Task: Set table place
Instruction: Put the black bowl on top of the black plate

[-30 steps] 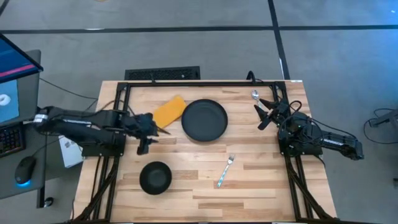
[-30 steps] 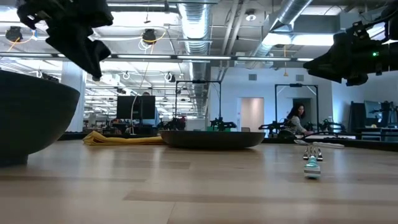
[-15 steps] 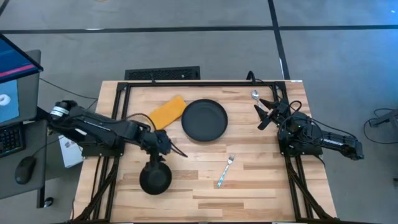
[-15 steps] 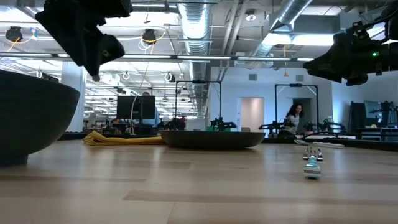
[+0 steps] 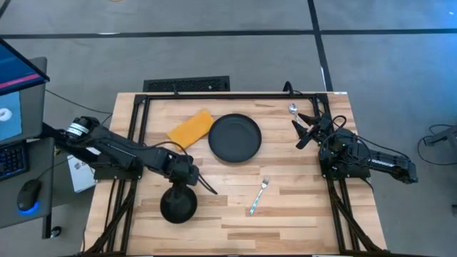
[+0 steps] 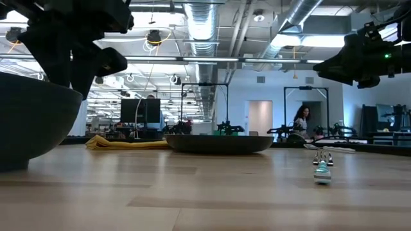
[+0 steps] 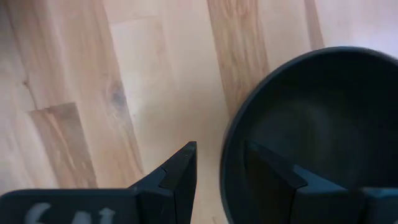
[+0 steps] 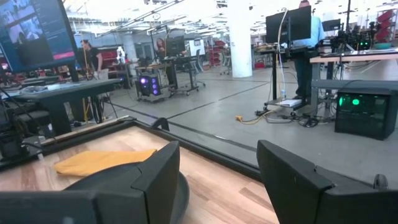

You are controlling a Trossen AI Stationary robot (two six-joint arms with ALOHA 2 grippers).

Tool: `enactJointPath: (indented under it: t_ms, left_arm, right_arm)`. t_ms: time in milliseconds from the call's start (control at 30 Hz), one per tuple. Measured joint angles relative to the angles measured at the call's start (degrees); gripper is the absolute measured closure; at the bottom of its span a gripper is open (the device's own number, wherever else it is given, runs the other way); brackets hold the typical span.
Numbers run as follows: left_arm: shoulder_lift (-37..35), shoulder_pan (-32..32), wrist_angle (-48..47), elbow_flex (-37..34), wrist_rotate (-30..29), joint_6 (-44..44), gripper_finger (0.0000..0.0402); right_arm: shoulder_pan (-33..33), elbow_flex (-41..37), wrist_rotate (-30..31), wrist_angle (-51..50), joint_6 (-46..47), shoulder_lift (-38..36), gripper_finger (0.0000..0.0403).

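Note:
A small black bowl (image 5: 178,205) stands on the table near the front left, and looms large at the left of the low view (image 6: 29,122). My left gripper (image 5: 181,190) is open just above the bowl's far rim (image 7: 227,134). In the left wrist view (image 7: 222,149) one finger stands outside the rim and the other inside the bowl, with no touch showing. The round black plate (image 5: 235,137) lies at the far middle, with the yellow-orange cloth (image 5: 191,128) flat to its left. A fork (image 5: 258,195) lies right of the bowl. A spoon (image 5: 293,108) lies at the far right. My right gripper (image 5: 303,132) hangs open and empty just near of the spoon.
The table's black frame (image 5: 235,95) runs along the far edge. Bare planks (image 5: 300,214) lie at the front right. In the low view the plate (image 6: 218,142), cloth (image 6: 122,144) and fork (image 6: 322,168) lie ahead. A monitor and mouse stand off the table's left.
My left gripper has moved from beside the cloth toward the table's near edge and a little right, and has come down until its fingers stand on either side of the bowl's far rim. The bowl and the other things have stayed where they were.

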Motion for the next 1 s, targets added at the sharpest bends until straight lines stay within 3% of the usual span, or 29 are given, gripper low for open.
enactJointPath:
  t_ms: [467, 600, 833, 1000]
  left_arm:
    - [8.38, -0.56, 0.23, -0.48, 4.2, -0.56, 0.0284]
    - [10.31, -0.51, 0.15, -0.48, 5.06, -0.82, 0.0311]
    - [9.98, 0.33, 0.34, -0.46, 5.33, -0.94, 0.0391]
    - [9.98, 1.66, 0.37, -0.46, 5.52, -0.76, 0.0395]
  right_arm:
    - [0.0, 0.0, 0.0, -0.02, -0.02, 0.1, 0.0163]
    - [0.02, 0.0, 0.0, -0.02, 0.0, 0.11, 0.0163]
    - [0.0, 0.0, 0.01, -0.02, 0.0, 0.11, 0.0163]
    - [0.01, 0.0, 0.02, -0.02, -0.02, 0.11, 0.0163]
